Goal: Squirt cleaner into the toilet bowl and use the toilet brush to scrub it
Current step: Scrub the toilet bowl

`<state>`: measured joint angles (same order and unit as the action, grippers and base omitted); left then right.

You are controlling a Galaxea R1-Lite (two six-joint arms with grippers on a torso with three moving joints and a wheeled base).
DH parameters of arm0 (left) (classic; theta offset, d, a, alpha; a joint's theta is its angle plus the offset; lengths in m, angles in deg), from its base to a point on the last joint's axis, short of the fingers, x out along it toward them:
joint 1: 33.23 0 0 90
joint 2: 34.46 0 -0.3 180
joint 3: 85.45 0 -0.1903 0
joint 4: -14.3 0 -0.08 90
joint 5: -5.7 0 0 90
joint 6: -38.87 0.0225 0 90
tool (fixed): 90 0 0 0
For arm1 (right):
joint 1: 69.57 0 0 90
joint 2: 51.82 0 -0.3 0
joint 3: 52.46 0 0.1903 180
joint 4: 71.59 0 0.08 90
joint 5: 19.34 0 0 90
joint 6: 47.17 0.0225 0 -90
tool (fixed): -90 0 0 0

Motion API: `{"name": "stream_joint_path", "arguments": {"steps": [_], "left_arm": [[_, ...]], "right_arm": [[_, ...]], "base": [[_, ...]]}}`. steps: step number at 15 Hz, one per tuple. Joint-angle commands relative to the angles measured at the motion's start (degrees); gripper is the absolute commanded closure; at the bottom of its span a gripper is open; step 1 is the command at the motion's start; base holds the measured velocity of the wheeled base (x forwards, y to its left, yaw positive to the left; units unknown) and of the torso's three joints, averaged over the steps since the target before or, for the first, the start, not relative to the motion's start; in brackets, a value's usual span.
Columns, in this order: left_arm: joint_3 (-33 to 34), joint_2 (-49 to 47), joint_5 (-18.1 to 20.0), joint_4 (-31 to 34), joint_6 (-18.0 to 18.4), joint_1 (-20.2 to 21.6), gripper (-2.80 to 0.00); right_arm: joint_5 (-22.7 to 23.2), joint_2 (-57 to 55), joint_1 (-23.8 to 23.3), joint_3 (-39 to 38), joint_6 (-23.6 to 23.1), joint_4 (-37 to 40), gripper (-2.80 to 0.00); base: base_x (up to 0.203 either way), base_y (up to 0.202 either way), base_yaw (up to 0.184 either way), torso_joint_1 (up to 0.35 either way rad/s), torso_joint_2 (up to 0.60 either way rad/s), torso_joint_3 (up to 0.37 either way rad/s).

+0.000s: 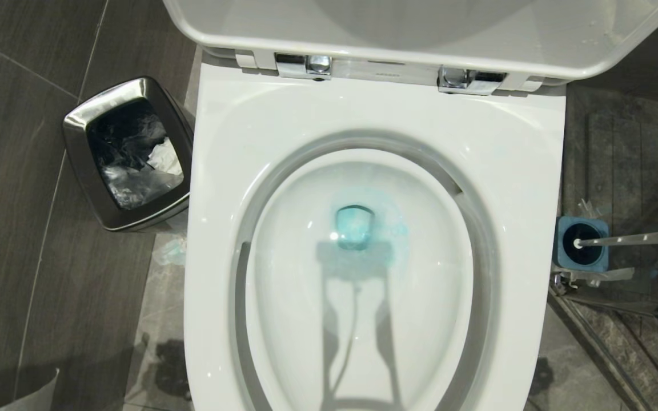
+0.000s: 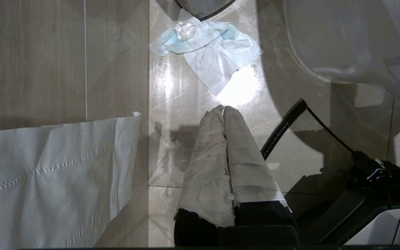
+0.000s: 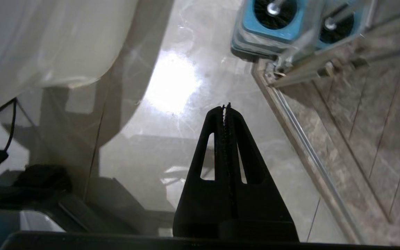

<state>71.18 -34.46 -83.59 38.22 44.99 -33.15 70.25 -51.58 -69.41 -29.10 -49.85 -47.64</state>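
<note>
The white toilet bowl (image 1: 374, 108) fills the head view, seat and lid raised. Teal-blue cleaner (image 1: 354, 228) tints the water at the bottom of the basin. To its right the toilet brush (image 1: 632, 238) stands in its blue holder (image 1: 563, 228), silver handle leaning right. Neither arm shows in the head view. My left gripper (image 2: 223, 108), fingers wrapped in white tape, is shut and empty above the floor beside the toilet bowl (image 2: 342, 41). My right gripper (image 3: 226, 106) is shut and empty over the floor, well short of the brush (image 3: 274, 8) in its holder (image 3: 273, 31).
A steel waste bin (image 1: 129, 154) with a liner stands left of the toilet. A crumpled tissue (image 2: 207, 48) lies on the floor and a strip of toilet paper (image 2: 54, 173) hangs above it on that side. A glass door track (image 3: 307, 146) runs past the brush holder.
</note>
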Motion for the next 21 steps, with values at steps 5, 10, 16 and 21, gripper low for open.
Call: {"name": "stream_joint_path", "arguments": {"steps": [5,10,16,21], "left_arm": [[0.09,-0.09,0.0,-0.02,0.03,0.01,0.0],[0.09,-0.09,0.0,0.0,0.03,0.01,0.0],[0.09,-0.08,0.0,-0.02,0.03,0.01,0.0],[0.09,-0.09,0.0,0.07,0.03,0.01,0.0]], "right_arm": [[0.95,-0.24,0.02,0.6,0.66,1.68,0.0],[0.94,-0.24,0.02,0.44,0.83,1.18,0.0],[0.94,-0.24,0.02,0.44,0.83,1.18,0.0],[0.76,-0.24,0.02,0.62,0.84,1.44,0.0]], "base": [[0.0,0.0,0.0,0.0,0.0,0.0],[0.0,0.0,0.0,0.0,0.0,0.0],[0.0,0.0,0.0,0.0,0.0,0.0],[0.0,0.0,0.0,0.0,0.0,0.0]]}}
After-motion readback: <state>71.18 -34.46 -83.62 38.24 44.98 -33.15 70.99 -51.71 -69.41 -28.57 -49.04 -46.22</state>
